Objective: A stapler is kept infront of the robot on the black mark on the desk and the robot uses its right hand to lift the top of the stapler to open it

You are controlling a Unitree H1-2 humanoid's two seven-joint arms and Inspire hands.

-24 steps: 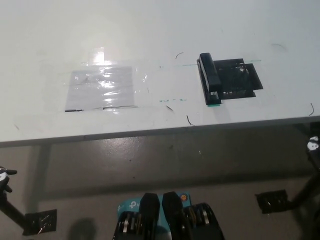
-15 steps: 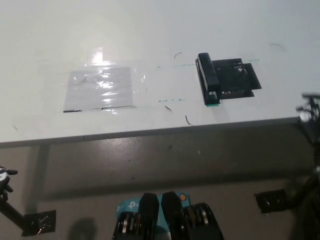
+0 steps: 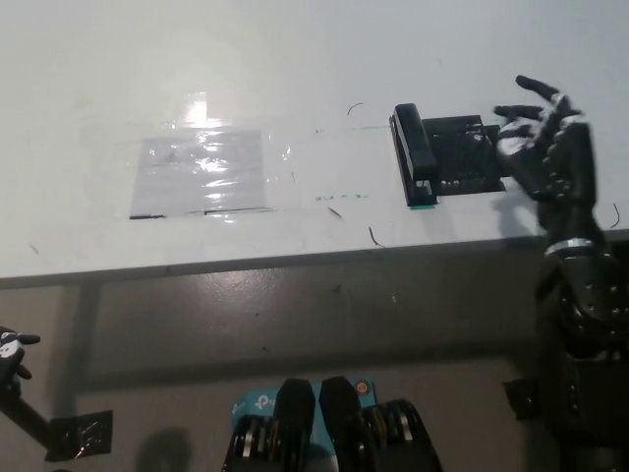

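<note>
Black right hand (image 3: 548, 147) has risen beside the stapler (image 3: 414, 155), fingers (image 3: 526, 111) spread and empty; the lift is not yet begun.

The table (image 3: 295, 59) is plain white with a few thin dark scribbles. Just left of the black right hand (image 3: 546, 147), the stapler (image 3: 414, 152) is black, with a small green bit at its near end. It sits on a black mark (image 3: 464, 157) speckled with pale dots. Far left of the hand, a clear plastic sheet (image 3: 200, 173) glints white. The floor (image 3: 295, 315) is grey-brown.
</note>
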